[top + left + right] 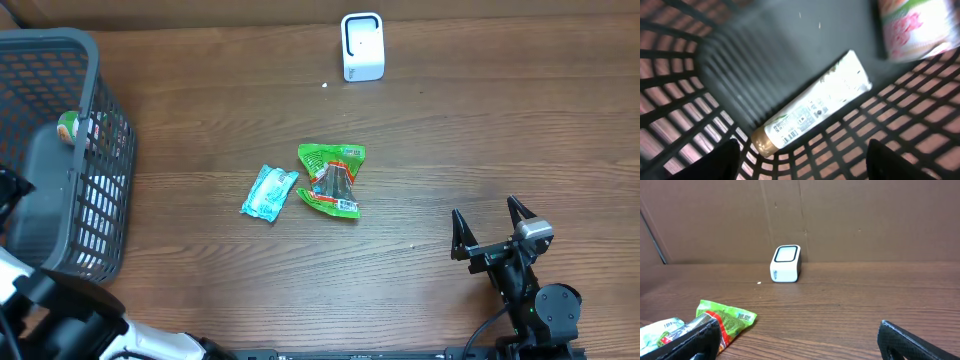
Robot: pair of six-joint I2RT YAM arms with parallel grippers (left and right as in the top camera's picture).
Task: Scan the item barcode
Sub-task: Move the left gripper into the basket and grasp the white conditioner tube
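Observation:
A white tube [812, 102] with a gold cap and a printed barcode lies on the dark floor of the grey mesh basket [95, 170]. My left gripper [802, 147] is moving well above it, open, its fingers [722, 162] standing wide apart without touching it. The white scanner [362, 46] stands upright at the table's far edge and also shows in the right wrist view as the scanner [785, 263]. My right gripper [487, 216] rests open and empty near the front right of the table.
A green snack packet [333, 178] and a teal packet [268, 192] lie mid-table; the green packet [720, 320] is well to the left of my right gripper. A pink-and-green pack [912, 27] lies in the basket beyond the tube. A cardboard wall [840, 215] backs the table.

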